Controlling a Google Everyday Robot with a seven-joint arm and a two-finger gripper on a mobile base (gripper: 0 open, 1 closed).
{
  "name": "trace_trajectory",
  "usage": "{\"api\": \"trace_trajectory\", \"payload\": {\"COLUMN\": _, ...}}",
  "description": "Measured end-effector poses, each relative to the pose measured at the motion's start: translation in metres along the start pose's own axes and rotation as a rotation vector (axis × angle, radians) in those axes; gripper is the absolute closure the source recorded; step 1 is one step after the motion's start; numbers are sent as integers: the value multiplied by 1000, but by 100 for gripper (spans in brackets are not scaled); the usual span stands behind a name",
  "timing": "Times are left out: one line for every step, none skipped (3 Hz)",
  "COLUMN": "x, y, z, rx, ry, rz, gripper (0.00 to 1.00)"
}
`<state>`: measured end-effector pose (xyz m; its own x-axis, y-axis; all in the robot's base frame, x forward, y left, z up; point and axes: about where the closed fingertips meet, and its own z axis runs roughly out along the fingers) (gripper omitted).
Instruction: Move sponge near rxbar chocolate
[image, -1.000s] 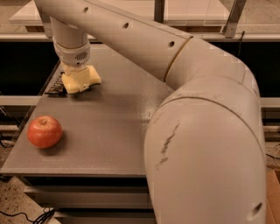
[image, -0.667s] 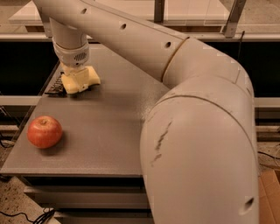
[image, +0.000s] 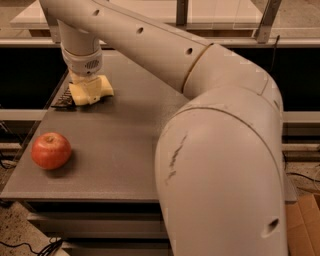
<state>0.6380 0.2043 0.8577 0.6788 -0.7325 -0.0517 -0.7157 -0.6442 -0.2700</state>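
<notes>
The sponge sits at the far left of the table, its left edge against, perhaps overlapping, the rxbar chocolate, which shows dark beside it at the table's rim. The gripper points straight down onto the sponge, masked by its own wrist, so I cannot tell whether it is clamped on the foam or loose; that upright pose suits setting a soft block flat. The arm reaches across from the right foreground, well apart from the apple near left, and the placement looks about complete.
</notes>
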Motion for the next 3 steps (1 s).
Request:
{"api": "trace_trajectory", "payload": {"x": 0, "y": -1, "z": 0, "rx": -3, "ry": -14, "rz": -5, "gripper": 0}}
{"api": "trace_trajectory", "payload": {"x": 2, "y": -2, "z": -1, "rx": -7, "ry": -34, "rz": -13, "gripper": 0}}
{"api": "trace_trajectory", "payload": {"x": 3, "y": -3, "z": -2, "rx": -6, "ry": -56, "rz": -23, "gripper": 0}}
